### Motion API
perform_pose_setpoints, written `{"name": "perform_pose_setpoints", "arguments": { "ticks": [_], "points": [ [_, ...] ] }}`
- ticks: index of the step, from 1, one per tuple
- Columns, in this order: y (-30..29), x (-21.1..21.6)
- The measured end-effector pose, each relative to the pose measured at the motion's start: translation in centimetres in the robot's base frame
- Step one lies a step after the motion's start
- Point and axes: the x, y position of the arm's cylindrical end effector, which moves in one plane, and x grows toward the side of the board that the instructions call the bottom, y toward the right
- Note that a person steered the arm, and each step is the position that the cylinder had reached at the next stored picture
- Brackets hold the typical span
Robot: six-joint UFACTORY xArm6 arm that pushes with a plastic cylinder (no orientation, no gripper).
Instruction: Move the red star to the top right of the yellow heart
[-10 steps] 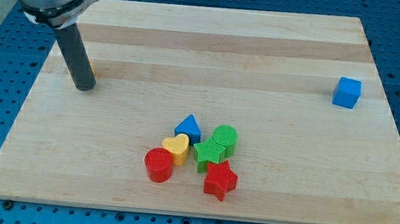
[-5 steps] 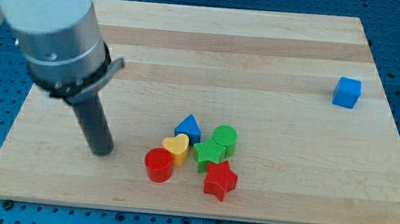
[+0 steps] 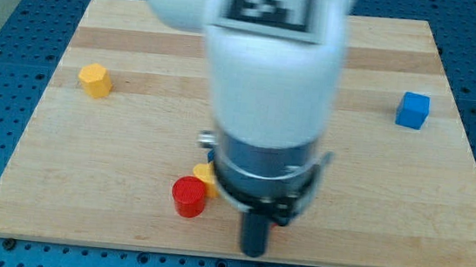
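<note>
My arm's white and grey body fills the middle of the view and hides the red star. My tip (image 3: 252, 251) rests near the board's bottom edge, to the right of the red cylinder (image 3: 188, 196). Only a sliver of the yellow heart (image 3: 203, 173) shows at the arm's left edge, just above and right of the red cylinder. The blue triangle and the green blocks are hidden behind the arm.
A yellow hexagon block (image 3: 95, 79) sits at the board's upper left. A blue cube (image 3: 413, 109) sits at the right. The wooden board (image 3: 132, 141) lies on a blue perforated table.
My arm swept from the board's left side to the bottom middle, covering the cluster of blocks. The yellow hexagon, earlier hidden by the rod, shows again.
</note>
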Motion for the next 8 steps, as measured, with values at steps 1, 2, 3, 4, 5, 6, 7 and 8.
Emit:
{"name": "perform_pose_setpoints", "arguments": {
  "ticks": [1,2,3,4,5,6,7,8],
  "points": [
    [4.0,-0.6],
    [5.1,-2.8],
    [5.1,-3.9],
    [5.9,-1.3],
    [6.1,0.1],
    [5.7,0.0],
    [4.8,-0.1],
    [3.9,-0.2]
  ]
}}
